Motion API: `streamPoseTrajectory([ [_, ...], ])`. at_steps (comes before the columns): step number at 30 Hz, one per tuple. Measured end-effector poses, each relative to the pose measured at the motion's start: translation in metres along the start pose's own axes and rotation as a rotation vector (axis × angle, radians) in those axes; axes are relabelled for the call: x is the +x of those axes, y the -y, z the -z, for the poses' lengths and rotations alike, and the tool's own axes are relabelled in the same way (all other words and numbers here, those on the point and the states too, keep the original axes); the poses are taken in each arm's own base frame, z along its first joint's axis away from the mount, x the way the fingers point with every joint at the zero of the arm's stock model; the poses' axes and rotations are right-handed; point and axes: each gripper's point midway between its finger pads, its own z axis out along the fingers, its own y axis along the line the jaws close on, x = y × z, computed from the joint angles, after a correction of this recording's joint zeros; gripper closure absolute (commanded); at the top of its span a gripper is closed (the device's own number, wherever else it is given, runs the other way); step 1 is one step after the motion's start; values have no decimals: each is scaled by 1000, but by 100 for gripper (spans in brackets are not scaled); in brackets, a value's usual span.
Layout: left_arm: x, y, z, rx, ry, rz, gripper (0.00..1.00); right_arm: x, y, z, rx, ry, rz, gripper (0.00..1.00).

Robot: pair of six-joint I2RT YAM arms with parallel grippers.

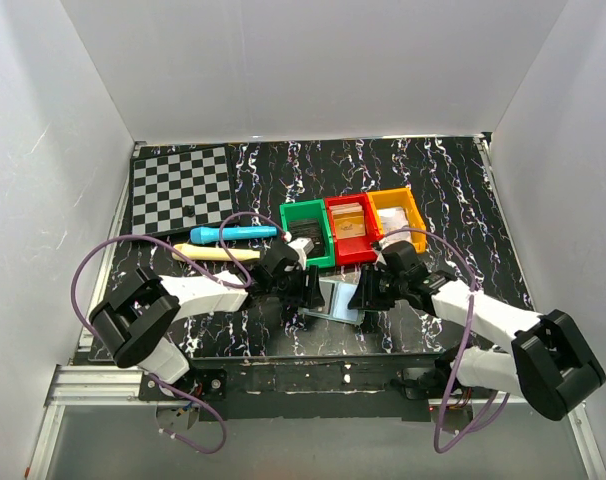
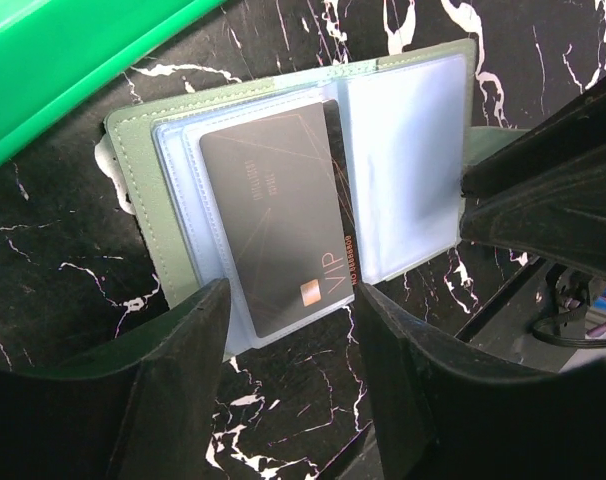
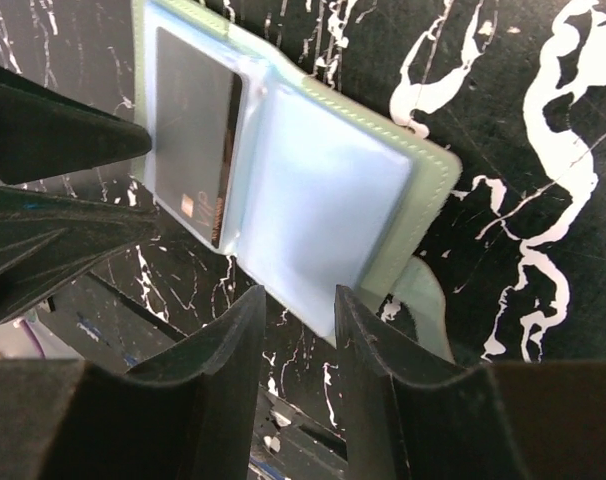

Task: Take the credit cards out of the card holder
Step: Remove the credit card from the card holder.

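Observation:
The card holder (image 1: 340,298) lies open on the black marbled table between my two grippers. In the left wrist view it (image 2: 408,150) shows two pale-blue panels, and a dark credit card (image 2: 278,230) marked VIP sits in the left one. My left gripper (image 2: 291,300) is open, its fingertips standing either side of the card's near end. My right gripper (image 3: 298,300) is open with a narrower gap, and the near corner of the empty pale-blue panel (image 3: 313,190) lies at its mouth. The same card (image 3: 193,120) shows in the far panel. The holder's side tab (image 3: 428,300) sticks out to the right.
A green bin (image 1: 308,232), a red bin (image 1: 350,228) and an orange bin (image 1: 398,215) stand just behind the holder. A blue marker (image 1: 233,232), a cream pen (image 1: 218,253) and a checkerboard (image 1: 181,188) lie to the left. The table's front edge runs in front of the grippers.

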Motion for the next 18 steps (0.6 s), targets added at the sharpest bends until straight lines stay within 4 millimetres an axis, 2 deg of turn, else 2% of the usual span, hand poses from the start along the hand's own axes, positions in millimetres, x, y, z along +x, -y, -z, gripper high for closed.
streamPoseTrajectory([
  [7,3,-2,-1,6,8,19,50,0,19,-11,59,-23,-43,60],
  [14,7,-3,4,15,21,30,50,-2,20,-11,51,-27,-44,59],
  [18,15,-8,14,2,19,38,46,-7,19,-7,53,-10,-19,56],
])
